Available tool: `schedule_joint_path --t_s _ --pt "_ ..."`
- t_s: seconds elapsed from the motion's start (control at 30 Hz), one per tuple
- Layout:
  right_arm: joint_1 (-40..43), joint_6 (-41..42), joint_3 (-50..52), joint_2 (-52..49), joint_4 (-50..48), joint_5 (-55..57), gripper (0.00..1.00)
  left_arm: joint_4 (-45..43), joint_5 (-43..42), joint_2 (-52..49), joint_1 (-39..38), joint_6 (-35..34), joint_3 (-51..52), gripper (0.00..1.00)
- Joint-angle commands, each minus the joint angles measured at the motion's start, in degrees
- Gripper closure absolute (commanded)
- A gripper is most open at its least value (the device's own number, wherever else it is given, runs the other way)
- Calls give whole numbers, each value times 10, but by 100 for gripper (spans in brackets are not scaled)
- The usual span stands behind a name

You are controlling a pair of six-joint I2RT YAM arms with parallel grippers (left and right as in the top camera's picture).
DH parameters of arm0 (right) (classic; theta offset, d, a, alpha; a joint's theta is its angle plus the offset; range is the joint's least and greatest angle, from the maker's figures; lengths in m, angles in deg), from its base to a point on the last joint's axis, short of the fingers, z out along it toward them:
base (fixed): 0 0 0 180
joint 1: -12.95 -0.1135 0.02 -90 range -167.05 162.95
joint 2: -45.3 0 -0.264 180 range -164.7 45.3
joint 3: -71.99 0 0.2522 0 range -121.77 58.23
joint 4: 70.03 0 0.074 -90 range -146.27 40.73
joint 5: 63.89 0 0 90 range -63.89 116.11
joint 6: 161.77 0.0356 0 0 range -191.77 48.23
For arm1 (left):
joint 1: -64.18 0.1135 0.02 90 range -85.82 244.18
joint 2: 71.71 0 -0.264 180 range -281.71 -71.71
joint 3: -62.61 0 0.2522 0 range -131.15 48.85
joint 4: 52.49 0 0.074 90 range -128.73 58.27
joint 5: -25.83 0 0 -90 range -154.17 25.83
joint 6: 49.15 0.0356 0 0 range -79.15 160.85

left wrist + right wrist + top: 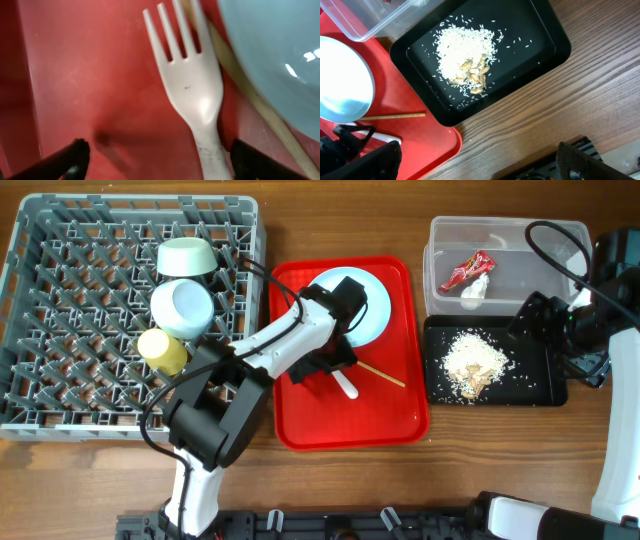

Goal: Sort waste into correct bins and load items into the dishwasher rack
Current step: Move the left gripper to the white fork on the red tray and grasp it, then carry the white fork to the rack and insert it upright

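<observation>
A white plastic fork (346, 387) lies on the red serving tray (340, 430) beside a wooden chopstick (382, 374) and the pale blue plate (365, 305). My left gripper (162, 160) is open low over the tray, with the fork (195, 85) handle between its fingers, close to the right one. Two bowls (188, 257) (183, 307) and the yellow cup (162, 350) sit in the grey rack (60, 330). The clear tub (500, 225) holds the red wrapper (467, 270) and the paper wad (475, 288). The black tray (540, 385) holds food scraps (472, 362). My right gripper (477, 162) is open and empty above the black tray.
The left arm lies across the left half of the red tray. The right arm stands at the table's right edge beside the black tray (540, 30). The chopstick (255, 100) lies partly under the plate (270, 60).
</observation>
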Motion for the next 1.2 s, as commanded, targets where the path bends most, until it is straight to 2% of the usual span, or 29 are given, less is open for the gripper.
schedule_joint_path --t_s 0.0,0.07,0.23,0.37,0.57,0.8,1.0,1.17 --pt "2 -2 -9 11 3 4 0 6 12 -19 -5 -11 4 34" --pt "2 -2 -10 11 4 4 0 7 12 -19 -5 -10 5 44" --pt "2 -2 -9 11 5 4 0 7 12 -19 -6 -11 4 54" --pt "2 -2 -9 11 5 4 0 7 9 -19 -6 -11 4 66" --pt "2 -2 -10 11 5 4 0 3 -9 -19 -10 -11 10 63" --pt "2 -2 -9 11 5 4 0 -34 -12 -19 -13 -10 52 66" --pt "2 -2 -10 11 5 4 0 -34 -11 -19 -13 -10 55 75" --pt "2 -2 -10 11 5 4 0 -34 -11 -19 -12 -6 55 91"
